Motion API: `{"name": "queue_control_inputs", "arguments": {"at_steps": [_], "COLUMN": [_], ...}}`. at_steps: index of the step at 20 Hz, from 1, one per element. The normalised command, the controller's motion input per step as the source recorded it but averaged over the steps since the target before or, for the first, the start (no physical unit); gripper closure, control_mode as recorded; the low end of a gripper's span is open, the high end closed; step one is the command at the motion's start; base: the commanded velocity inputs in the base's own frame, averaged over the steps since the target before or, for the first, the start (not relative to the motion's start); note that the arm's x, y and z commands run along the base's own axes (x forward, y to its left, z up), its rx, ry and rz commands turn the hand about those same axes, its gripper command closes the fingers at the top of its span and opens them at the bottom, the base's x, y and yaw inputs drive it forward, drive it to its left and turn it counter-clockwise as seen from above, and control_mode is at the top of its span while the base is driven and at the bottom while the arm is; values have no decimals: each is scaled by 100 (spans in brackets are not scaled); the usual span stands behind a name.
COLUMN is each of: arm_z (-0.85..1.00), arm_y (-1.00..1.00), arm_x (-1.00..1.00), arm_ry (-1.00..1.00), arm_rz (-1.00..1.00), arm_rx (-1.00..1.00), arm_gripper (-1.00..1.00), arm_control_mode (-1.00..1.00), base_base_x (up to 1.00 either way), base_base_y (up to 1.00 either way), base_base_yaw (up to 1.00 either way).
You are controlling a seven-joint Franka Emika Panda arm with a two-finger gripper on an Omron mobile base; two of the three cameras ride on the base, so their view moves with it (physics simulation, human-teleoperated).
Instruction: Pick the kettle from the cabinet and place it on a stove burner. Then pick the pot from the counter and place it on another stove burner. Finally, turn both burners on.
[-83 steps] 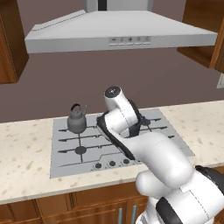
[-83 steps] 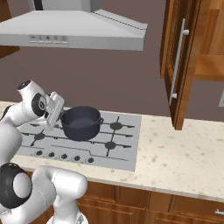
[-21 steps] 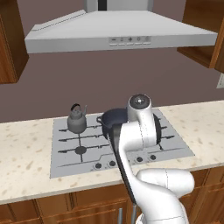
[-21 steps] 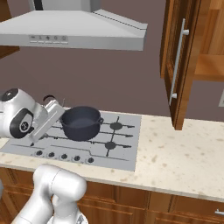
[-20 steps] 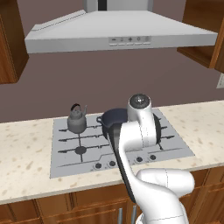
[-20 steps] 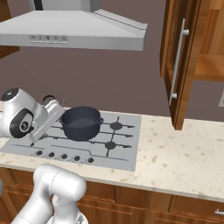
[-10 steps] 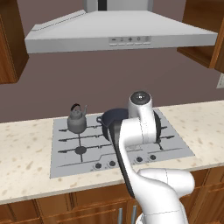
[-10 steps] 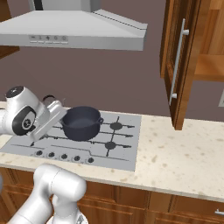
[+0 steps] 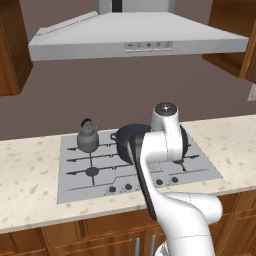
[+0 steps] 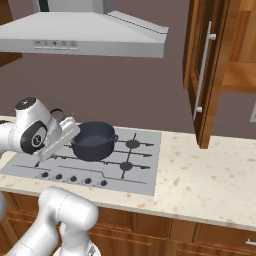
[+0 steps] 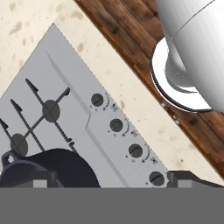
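Observation:
The small grey kettle (image 9: 88,140) stands on the back left burner of the silver cooktop (image 9: 75,175). The dark blue-grey pot (image 10: 93,141) sits on a burner beside it, partly covered by my arm in the left base view (image 9: 127,141). My gripper (image 11: 116,180) hovers open and empty over the cooktop's front edge. Its dark fingertips (image 11: 43,181) flank a row of dark knobs (image 11: 116,125), and the pot (image 11: 48,168) lies at the lower left of the hand view. Two free burners (image 10: 126,165) lie right of the pot. The wooden wall cabinet (image 10: 235,55) hangs open at the right.
The cabinet's open door (image 10: 212,75), with its long silver handle (image 10: 202,70), juts out over the speckled beige counter (image 10: 200,180). A grey range hood (image 9: 135,37) hangs above the cooktop. Brown cupboards (image 11: 131,30) run below the counter's edge.
My arm has shifted a little to the right over the cooktop's front. The kettle and the pot have stayed in place, and the jaws have stayed open.

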Motion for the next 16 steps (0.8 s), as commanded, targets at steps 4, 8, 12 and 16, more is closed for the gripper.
{"name": "queue_control_inputs", "arguments": {"at_steps": [4,8,12,16], "arm_z": [-14,-18,-21,-15], "arm_y": [13,23,31,35], "arm_x": [-5,-8,-5,0], "arm_ry": [0,0,0,0], "arm_rz": [-24,-25,-29,-33], "arm_rx": [12,7,4,5], "arm_gripper": [-100,-100,-100,-100], "arm_control_mode": [-100,-100,-100,-100], "base_base_x": [0,0,0,0], "base_base_y": [0,0,0,0], "base_base_yaw": [0,0,0,0]}}
